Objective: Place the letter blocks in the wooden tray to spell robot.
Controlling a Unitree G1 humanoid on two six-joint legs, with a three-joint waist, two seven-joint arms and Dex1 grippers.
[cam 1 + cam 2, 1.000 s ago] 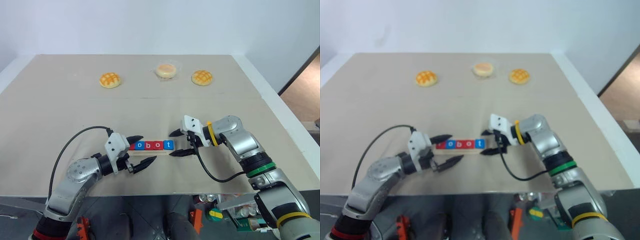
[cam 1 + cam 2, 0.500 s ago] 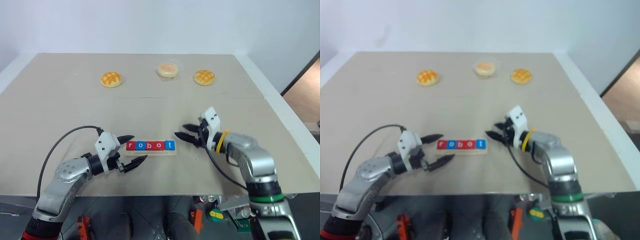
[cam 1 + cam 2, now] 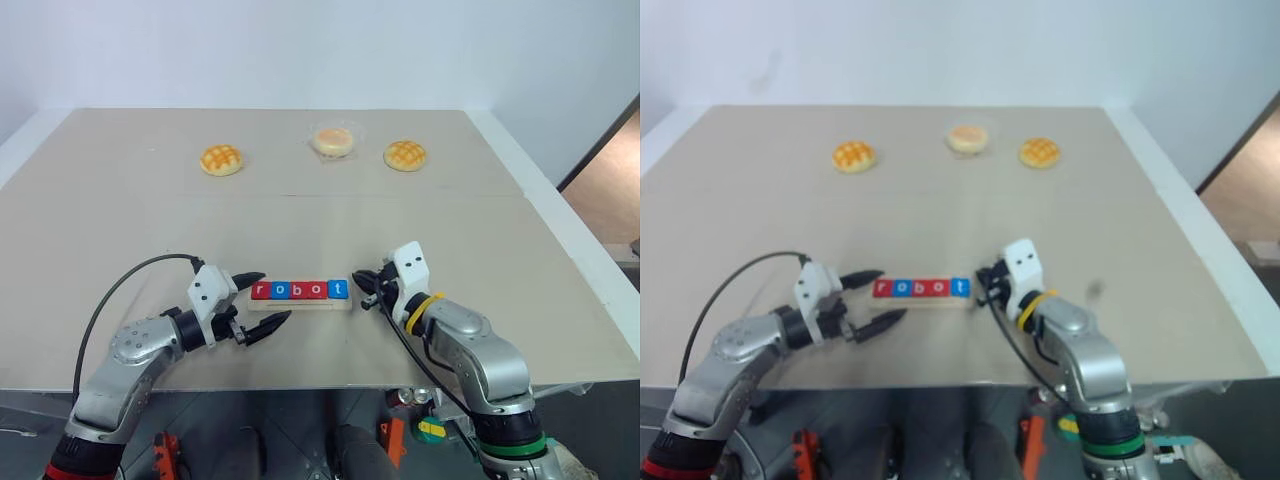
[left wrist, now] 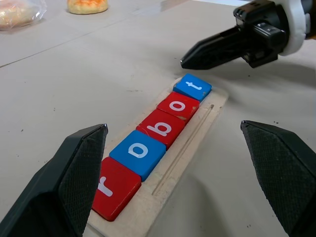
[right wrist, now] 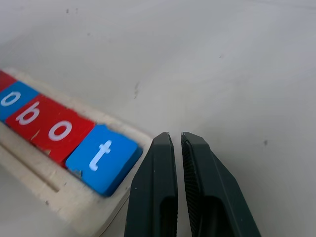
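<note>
Well, all five letter blocks (image 3: 300, 290) are lying in the wooden tray (image 3: 300, 302) near the front of the surface (image 3: 320, 220), and they read r, o, b, o, t from the robot's left to its right, so the word looks complete. The tray's long axis runs straight across, left to right, and each end has an end effector beside it. On the t end, the right end effector (image 5: 177, 140) has its two black fingers pressed together with nothing between them, tips just beside the blue t block (image 5: 102, 157) and the tray's rounded corner (whether they touch the wood I can't tell). That makes the right arm the nearer one to the last tile, and any nudge along the row would have to go leftward, down the tray's length. Its forearm reaches in low from the right, wrist angled inward toward the tray. On the r end, the left end effector (image 3: 262, 299) is spread wide and empty, level with the surface, fingers flanking that end without touching it.
</note>
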